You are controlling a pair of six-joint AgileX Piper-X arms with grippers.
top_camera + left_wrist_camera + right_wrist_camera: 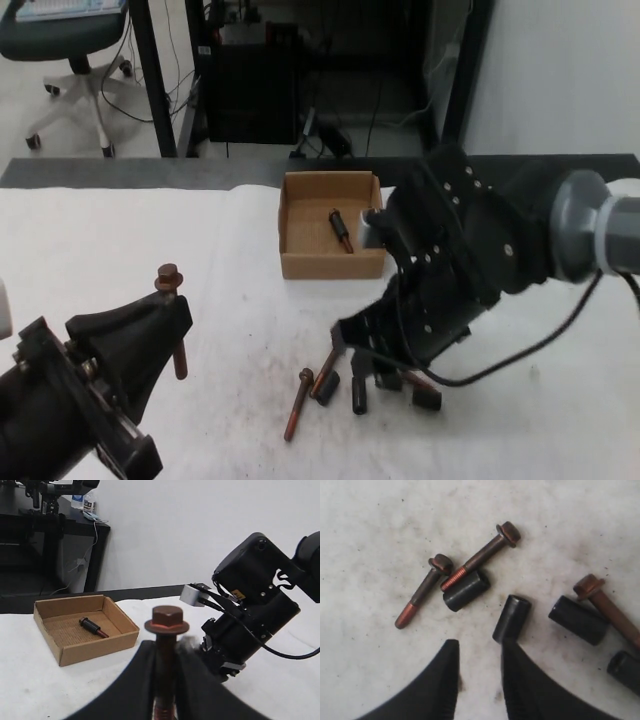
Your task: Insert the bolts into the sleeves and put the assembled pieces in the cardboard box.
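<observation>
My left gripper point(168, 318) is at the bench's near left, shut on a copper bolt point(165, 630) that it holds upright, head up. My right gripper point(480, 650) hangs open just above a loose pile at the bench's middle front. A black sleeve point(511, 618) lies right at the tip of one finger point(512, 660). Another sleeve point(466, 590) lies beside two bolts point(422, 591) point(482, 555), and a third sleeve point(577, 620) lies next to a further bolt point(607, 610). The cardboard box point(333, 262) holds one assembled piece point(342, 230).
The box point(95, 647) stands behind the pile, toward the bench's far edge. The right arm's bulky black wrist point(470, 260) and its cable rise to the right of the box. A white cloth point(120, 240) covers the bench, with bare room at the left.
</observation>
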